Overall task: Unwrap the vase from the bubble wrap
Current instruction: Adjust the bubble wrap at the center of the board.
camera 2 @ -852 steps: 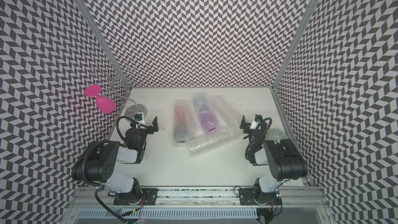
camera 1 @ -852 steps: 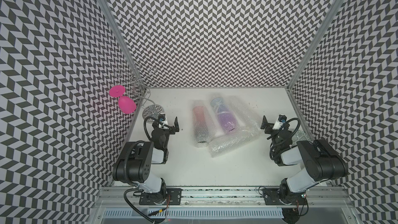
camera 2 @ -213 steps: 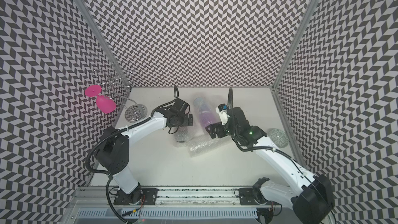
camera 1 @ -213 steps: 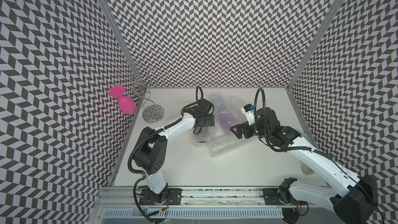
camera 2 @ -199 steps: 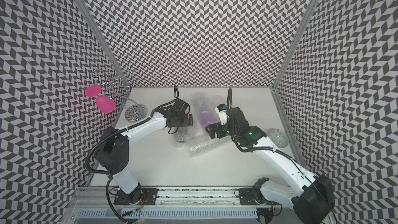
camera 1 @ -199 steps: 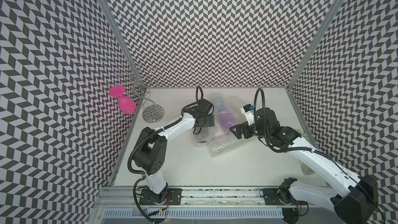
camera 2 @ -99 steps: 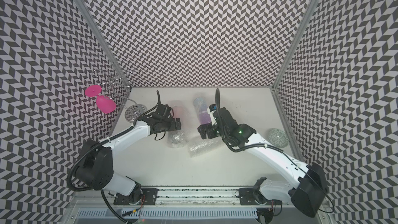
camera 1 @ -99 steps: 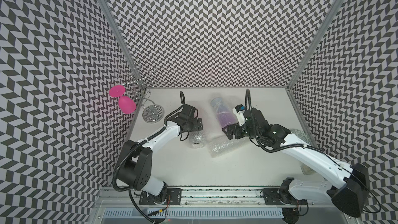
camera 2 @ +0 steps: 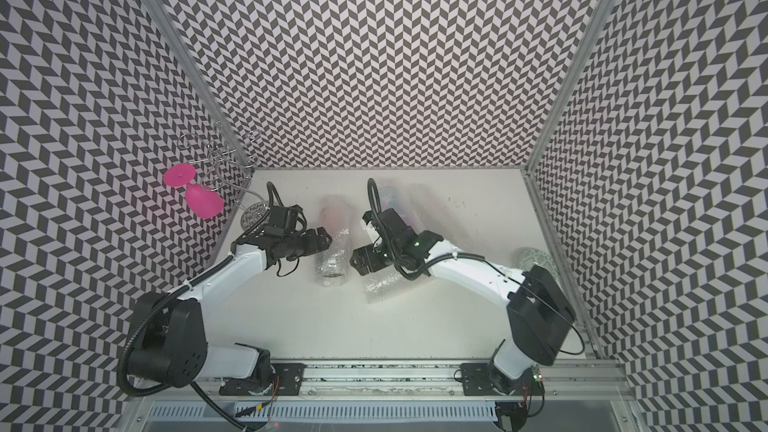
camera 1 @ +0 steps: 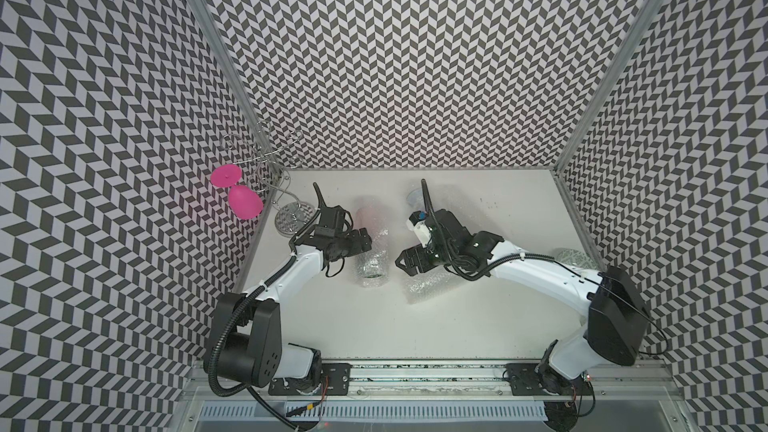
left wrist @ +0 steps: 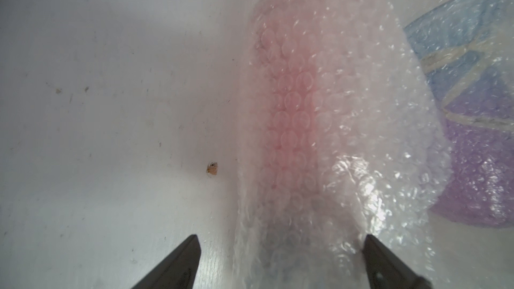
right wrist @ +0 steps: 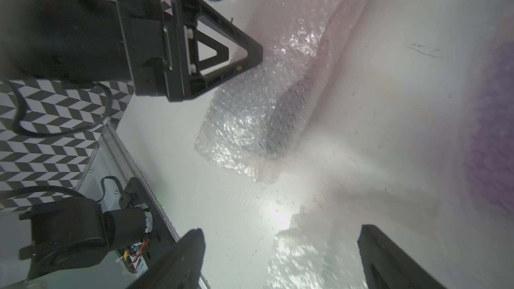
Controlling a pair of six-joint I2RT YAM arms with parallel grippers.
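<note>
A vase wrapped in bubble wrap (camera 1: 371,268) (camera 2: 332,261) lies on the white table, showing pink through the wrap (left wrist: 292,123). My left gripper (camera 1: 368,241) (camera 2: 327,238) (left wrist: 281,246) is open and straddles this roll near its middle. My right gripper (camera 1: 402,265) (camera 2: 355,261) (right wrist: 281,234) is open just right of the roll, low over a loose sheet of bubble wrap (camera 1: 424,286) (right wrist: 311,257). A second wrapped vase, purple and blue (left wrist: 472,134) (right wrist: 495,140), lies mostly under my right arm in both top views.
A pink wine glass (camera 1: 243,201) hangs on a wire rack at the back left, above the rack's round metal base (camera 1: 291,218). Another patterned disc (camera 1: 575,259) lies by the right wall. Chevron walls enclose three sides; a metal rail (camera 1: 415,380) runs along the front.
Both arms have swung left and toward the front. My left gripper moved left, and the pink roll shifted left with it; my right gripper came off the purple vase to the loose sheet. Both jaws narrowed slightly.
</note>
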